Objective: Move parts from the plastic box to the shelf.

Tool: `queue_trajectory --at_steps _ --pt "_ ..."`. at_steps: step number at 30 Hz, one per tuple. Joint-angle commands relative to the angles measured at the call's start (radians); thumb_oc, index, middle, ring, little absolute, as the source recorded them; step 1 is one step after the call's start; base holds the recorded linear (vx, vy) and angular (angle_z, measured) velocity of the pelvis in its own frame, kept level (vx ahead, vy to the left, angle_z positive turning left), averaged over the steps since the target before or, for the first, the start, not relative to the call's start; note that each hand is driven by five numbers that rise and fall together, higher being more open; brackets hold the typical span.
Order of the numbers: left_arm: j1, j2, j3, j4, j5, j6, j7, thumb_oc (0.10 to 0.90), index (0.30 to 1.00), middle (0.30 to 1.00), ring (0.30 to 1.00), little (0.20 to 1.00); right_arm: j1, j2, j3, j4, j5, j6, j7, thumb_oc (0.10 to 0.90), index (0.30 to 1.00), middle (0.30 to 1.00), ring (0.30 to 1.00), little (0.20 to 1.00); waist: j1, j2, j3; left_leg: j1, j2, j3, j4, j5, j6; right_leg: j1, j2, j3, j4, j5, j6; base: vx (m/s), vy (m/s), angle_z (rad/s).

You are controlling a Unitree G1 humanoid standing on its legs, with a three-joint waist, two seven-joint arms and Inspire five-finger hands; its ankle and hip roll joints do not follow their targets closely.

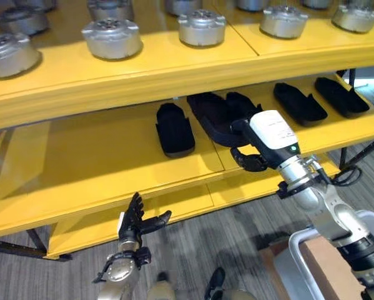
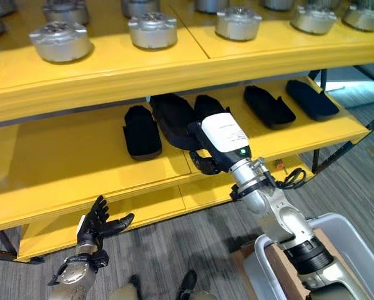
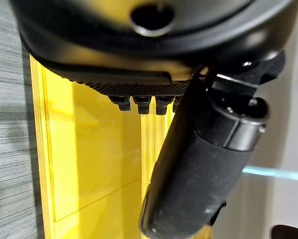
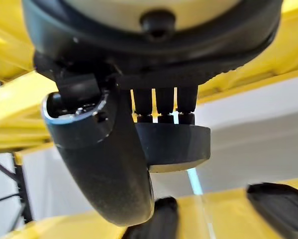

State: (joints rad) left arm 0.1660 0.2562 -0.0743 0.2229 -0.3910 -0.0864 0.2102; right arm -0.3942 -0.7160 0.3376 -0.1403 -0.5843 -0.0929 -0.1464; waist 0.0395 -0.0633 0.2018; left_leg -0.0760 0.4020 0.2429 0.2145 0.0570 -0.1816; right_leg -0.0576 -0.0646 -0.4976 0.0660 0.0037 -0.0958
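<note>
My right hand (image 1: 269, 136) reaches in over the middle shelf (image 1: 99, 162) and is shut on a long black part (image 1: 210, 115). In the right wrist view its fingers (image 4: 163, 107) lie along the top of this black part (image 4: 181, 144) and the thumb (image 4: 106, 159) curls beside it. I cannot tell whether the part rests on the shelf board. More black parts lie on that shelf: one to the left (image 1: 174, 129) and three to the right (image 1: 299, 103), (image 1: 341, 95). My left hand (image 1: 135, 220) hangs open low in front of the bottom shelf. The grey plastic box (image 2: 336, 231) stands at lower right.
Several round silver metal parts (image 1: 112, 37) stand in rows on the top shelf (image 1: 162, 62). The left half of the middle shelf is bare yellow board. A brown carton (image 1: 327, 262) sits inside the plastic box. Grey wood-look floor lies below.
</note>
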Motion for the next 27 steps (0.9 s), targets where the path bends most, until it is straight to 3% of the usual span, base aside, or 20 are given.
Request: queue_trajectory --at_steps 1,2,3,4,5,10,12,14,22,27 --pt "0.002 0.061 0.012 -0.132 -0.012 -0.077 0.005 0.900 1.000 1.000 1.000 1.000 -0.128 0.022 -0.087 -0.076 0.060 -0.021 -0.133 0.400 0.300 0.300 0.300 0.300 -0.012 0.000 -0.075 0.078 0.033 -0.029 -0.120 0.197 0.008 0.019 -0.124 0.038 0.048 -0.007 0.220 0.06 0.372 0.28" --pt "-0.002 0.056 0.014 -0.133 -0.015 -0.078 0.014 0.900 1.000 1.000 1.000 1.000 -0.140 0.024 -0.083 -0.065 0.057 -0.015 -0.130 0.400 0.300 0.300 0.300 0.300 -0.004 0.018 -0.079 0.100 -0.013 -0.106 -0.158 0.140 0.016 -0.002 -0.152 0.051 0.082 0.005 0.239 0.06 0.347 0.15" --pt "-0.008 0.052 0.018 -0.127 -0.020 -0.079 0.013 0.900 1.000 1.000 1.000 1.000 -0.136 0.017 -0.090 -0.063 0.051 -0.015 -0.129 0.400 0.300 0.300 0.300 0.300 -0.012 0.026 -0.085 0.106 -0.027 -0.079 -0.179 0.093 0.019 0.002 -0.177 0.047 0.099 0.007 0.246 0.02 0.277 0.03" --pt "-0.009 0.051 0.017 -0.127 -0.020 -0.079 0.012 0.900 1.000 1.000 1.000 1.000 -0.136 0.016 -0.090 -0.064 0.051 -0.014 -0.129 0.400 0.300 0.300 0.300 0.300 -0.012 0.023 -0.086 0.103 -0.032 -0.079 -0.180 0.096 0.023 -0.001 -0.182 0.047 0.098 0.011 0.247 0.03 0.290 0.04" --pt "-0.018 0.055 0.020 -0.121 -0.018 -0.081 0.012 0.900 1.000 1.000 1.000 1.000 -0.126 0.015 -0.109 -0.068 0.032 -0.006 -0.126 0.400 0.300 0.300 0.300 0.300 -0.017 0.028 -0.088 0.106 -0.059 -0.043 -0.190 0.040 0.025 0.003 -0.223 0.032 0.126 0.021 0.256 0.02 0.274 0.24" --pt "-0.024 0.090 0.034 -0.116 0.006 -0.081 0.018 0.900 1.000 1.000 1.000 1.000 -0.079 0.046 -0.138 -0.085 0.007 0.004 -0.119 0.400 0.300 0.300 0.300 0.300 0.005 0.002 -0.080 0.095 -0.131 -0.056 -0.159 -0.023 0.058 0.035 -0.292 0.012 0.141 0.038 0.292 0.06 0.227 0.52" --pt "-0.025 0.091 0.034 -0.117 0.006 -0.081 0.018 0.900 1.000 1.000 1.000 1.000 -0.079 0.046 -0.140 -0.086 0.007 0.004 -0.119 0.400 0.300 0.300 0.300 0.300 0.004 -0.002 -0.080 0.092 -0.136 -0.057 -0.159 -0.019 0.061 0.035 -0.296 0.011 0.136 0.044 0.291 0.01 0.099 0.32" --pt "-0.015 0.095 0.045 -0.116 0.021 -0.079 0.023 0.900 1.000 1.000 1.000 1.000 -0.068 0.066 -0.138 -0.089 -0.001 0.006 -0.110 0.400 0.300 0.300 0.300 0.300 0.023 -0.021 -0.073 0.090 -0.171 -0.055 -0.152 -0.040 0.079 0.044 -0.317 0.010 0.134 0.057 0.306 0.05 0.183 0.25" --pt "0.014 0.099 0.040 -0.152 0.028 -0.067 0.012 0.900 1.000 1.000 1.000 1.000 -0.074 0.107 -0.109 -0.075 0.004 0.013 -0.086 0.400 0.300 0.300 0.300 0.300 0.073 -0.065 -0.061 0.062 -0.229 -0.079 -0.131 -0.073 0.108 0.064 -0.350 -0.007 0.118 0.098 0.331 0.03 0.104 0.13" --pt "0.043 0.122 0.065 -0.149 0.043 -0.060 0.020 0.900 1.000 1.000 1.000 1.000 -0.137 0.153 -0.030 -0.030 0.031 0.020 -0.054 0.400 0.300 0.300 0.300 0.300 0.134 -0.093 -0.015 0.007 -0.255 -0.106 -0.083 -0.098 0.122 0.070 -0.361 -0.034 0.104 0.129 0.337 -0.02 0.047 0.17"
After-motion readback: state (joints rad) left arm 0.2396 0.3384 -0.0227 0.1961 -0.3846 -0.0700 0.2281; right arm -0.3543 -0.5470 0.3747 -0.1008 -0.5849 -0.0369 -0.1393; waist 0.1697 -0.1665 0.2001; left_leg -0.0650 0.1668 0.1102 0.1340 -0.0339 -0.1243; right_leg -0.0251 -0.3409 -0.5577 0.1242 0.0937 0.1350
